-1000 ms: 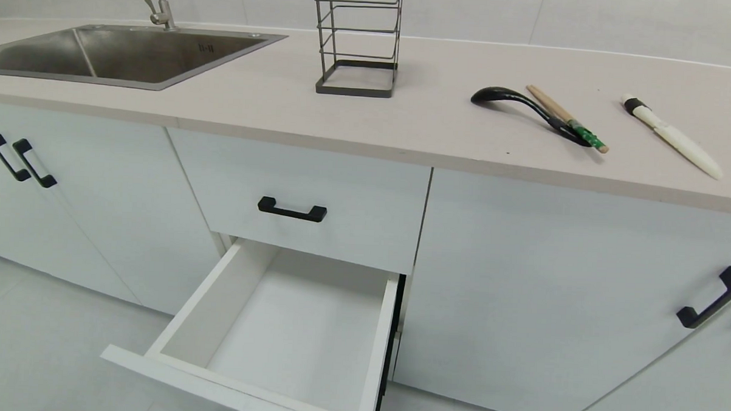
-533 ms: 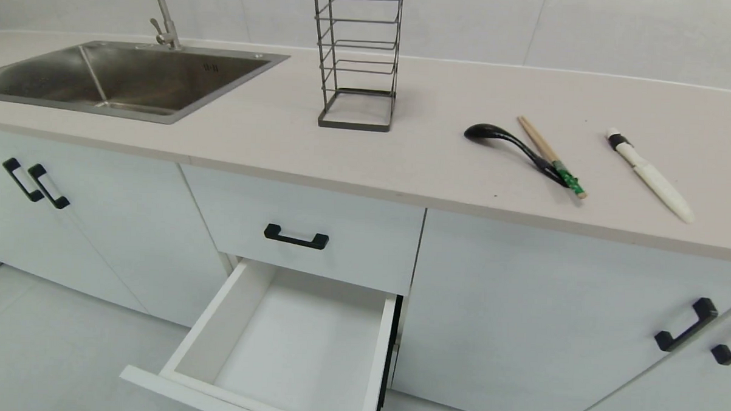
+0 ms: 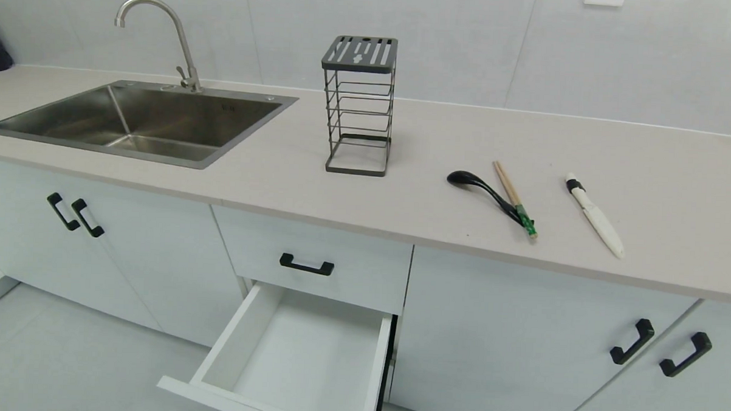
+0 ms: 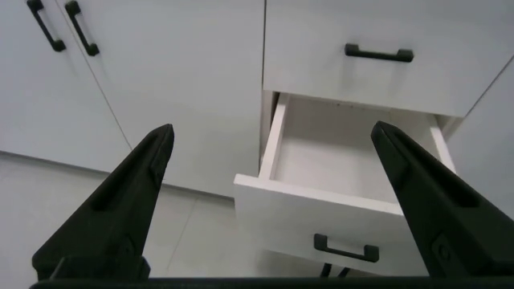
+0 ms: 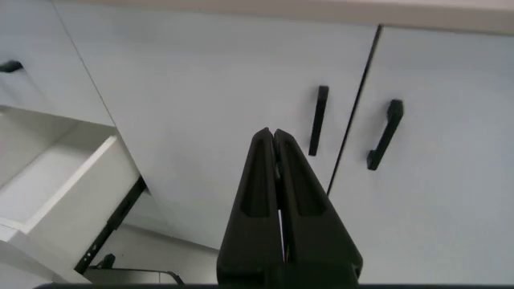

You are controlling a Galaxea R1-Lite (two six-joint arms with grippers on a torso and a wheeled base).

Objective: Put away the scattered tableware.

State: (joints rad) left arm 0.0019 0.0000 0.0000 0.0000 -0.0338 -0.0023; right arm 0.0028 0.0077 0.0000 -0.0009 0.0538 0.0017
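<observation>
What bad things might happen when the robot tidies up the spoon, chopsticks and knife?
The chopsticks lie against the handle of the black spoon, so lifting one may drag the other. The white knife has its tip near the front edge of the counter; a nudge might knock it off. The open drawer sticks out low, so an arm might bump it.

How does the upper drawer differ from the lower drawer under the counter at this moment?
The upper drawer is shut; the lower drawer is pulled out, its white inside showing. The upper drawer lies right under the countertop; the lower drawer lies beneath it. Both are white, with black bar handles.
</observation>
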